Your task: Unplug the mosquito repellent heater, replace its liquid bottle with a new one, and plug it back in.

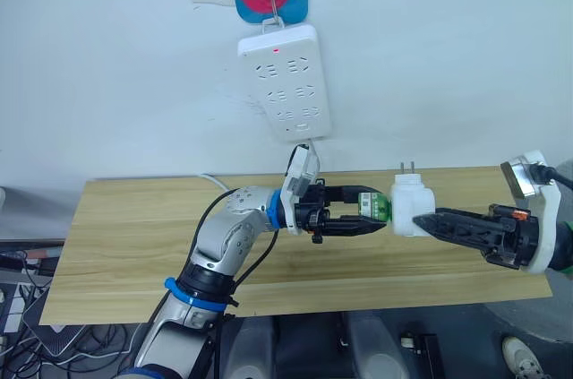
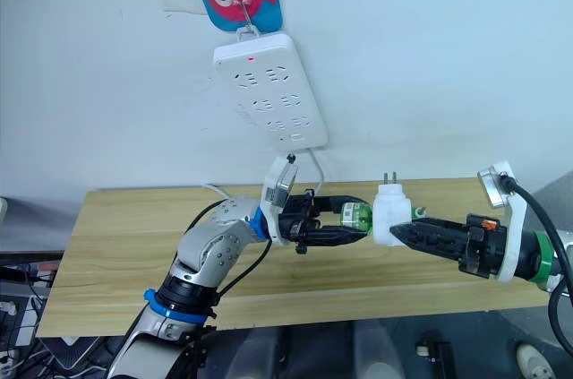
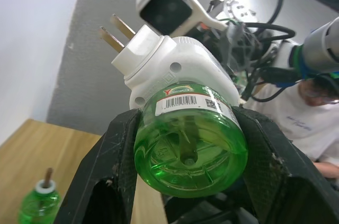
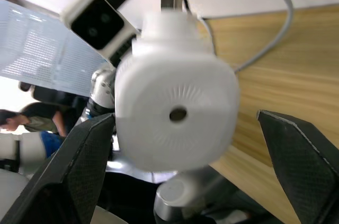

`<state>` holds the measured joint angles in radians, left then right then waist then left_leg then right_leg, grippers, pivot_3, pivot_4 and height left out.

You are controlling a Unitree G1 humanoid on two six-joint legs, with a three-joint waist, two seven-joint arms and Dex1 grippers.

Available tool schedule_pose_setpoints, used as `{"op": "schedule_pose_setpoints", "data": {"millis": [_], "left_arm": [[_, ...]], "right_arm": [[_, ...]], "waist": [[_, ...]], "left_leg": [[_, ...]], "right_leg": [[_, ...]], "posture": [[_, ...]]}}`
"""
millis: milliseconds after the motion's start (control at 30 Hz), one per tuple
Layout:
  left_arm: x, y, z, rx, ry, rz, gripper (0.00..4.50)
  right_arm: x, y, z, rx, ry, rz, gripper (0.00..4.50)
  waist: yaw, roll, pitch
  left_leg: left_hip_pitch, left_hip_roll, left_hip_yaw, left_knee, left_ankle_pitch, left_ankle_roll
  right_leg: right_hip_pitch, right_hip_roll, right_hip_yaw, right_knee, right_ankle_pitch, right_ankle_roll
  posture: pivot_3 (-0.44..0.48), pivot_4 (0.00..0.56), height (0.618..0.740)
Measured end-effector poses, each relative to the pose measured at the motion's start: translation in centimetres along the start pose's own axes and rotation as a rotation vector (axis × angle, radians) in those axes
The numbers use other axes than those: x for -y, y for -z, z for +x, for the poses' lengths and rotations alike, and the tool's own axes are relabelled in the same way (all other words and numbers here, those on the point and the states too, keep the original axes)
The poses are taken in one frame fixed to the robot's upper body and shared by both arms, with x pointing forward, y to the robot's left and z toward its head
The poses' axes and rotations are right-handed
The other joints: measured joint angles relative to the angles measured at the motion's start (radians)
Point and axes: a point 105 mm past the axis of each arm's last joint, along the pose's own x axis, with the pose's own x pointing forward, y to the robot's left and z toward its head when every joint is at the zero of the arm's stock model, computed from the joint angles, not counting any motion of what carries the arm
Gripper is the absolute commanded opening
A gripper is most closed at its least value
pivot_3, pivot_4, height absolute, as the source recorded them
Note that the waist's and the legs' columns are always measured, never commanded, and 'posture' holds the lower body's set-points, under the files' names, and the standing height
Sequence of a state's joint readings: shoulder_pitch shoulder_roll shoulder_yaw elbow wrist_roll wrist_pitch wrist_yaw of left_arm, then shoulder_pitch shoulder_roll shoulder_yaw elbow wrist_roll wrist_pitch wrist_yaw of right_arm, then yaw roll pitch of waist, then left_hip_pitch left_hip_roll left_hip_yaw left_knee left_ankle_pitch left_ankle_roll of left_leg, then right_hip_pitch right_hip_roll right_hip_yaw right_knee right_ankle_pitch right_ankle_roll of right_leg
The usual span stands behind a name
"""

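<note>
Your left gripper [image 1: 372, 218] pinches the green translucent liquid bottle [image 1: 376, 208] seated in the white rounded plastic heater [image 1: 410, 204]; your right gripper [image 1: 428, 220] is open and does not grip it.

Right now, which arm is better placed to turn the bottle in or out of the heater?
Left. Its gripper is clamped on the green bottle, which meets the mosquito repellent heater. The right gripper reaches the heater's other side, its fingers spread wide.
</note>
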<state>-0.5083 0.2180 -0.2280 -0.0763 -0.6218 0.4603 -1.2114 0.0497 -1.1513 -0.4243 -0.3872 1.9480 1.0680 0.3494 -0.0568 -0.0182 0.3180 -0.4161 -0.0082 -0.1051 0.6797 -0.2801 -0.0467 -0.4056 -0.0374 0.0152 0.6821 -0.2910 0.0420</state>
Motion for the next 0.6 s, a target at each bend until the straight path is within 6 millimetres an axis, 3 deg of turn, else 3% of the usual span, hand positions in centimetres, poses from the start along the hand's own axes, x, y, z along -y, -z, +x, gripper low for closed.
{"op": "schedule_pose_setpoints", "data": {"millis": [467, 600], "left_arm": [[0.2, -0.1, 0.0, 0.000, 0.009, -0.007, 2.29], [0.2, 0.1, -0.1, -0.013, 0.010, -0.009, 2.29]], "right_arm": [[-0.8, 0.5, 1.0, -0.057, -0.054, -0.014, 4.47], [-0.7, 0.3, 1.1, -0.047, -0.045, -0.022, 3.26]], "waist": [[-0.001, 0.000, 0.000], [0.000, 0.000, 0.000]], "left_leg": [[0.000, 0.000, 0.000, 0.000, 0.000, 0.000], [0.000, 0.000, 0.000, 0.000, 0.000, 0.000]], "right_leg": [[0.000, 0.000, 0.000, 0.000, 0.000, 0.000], [0.000, 0.000, 0.000, 0.000, 0.000, 0.000]], "posture": [[-0.101, 0.302, 0.740], [-0.101, 0.303, 0.740]]}}
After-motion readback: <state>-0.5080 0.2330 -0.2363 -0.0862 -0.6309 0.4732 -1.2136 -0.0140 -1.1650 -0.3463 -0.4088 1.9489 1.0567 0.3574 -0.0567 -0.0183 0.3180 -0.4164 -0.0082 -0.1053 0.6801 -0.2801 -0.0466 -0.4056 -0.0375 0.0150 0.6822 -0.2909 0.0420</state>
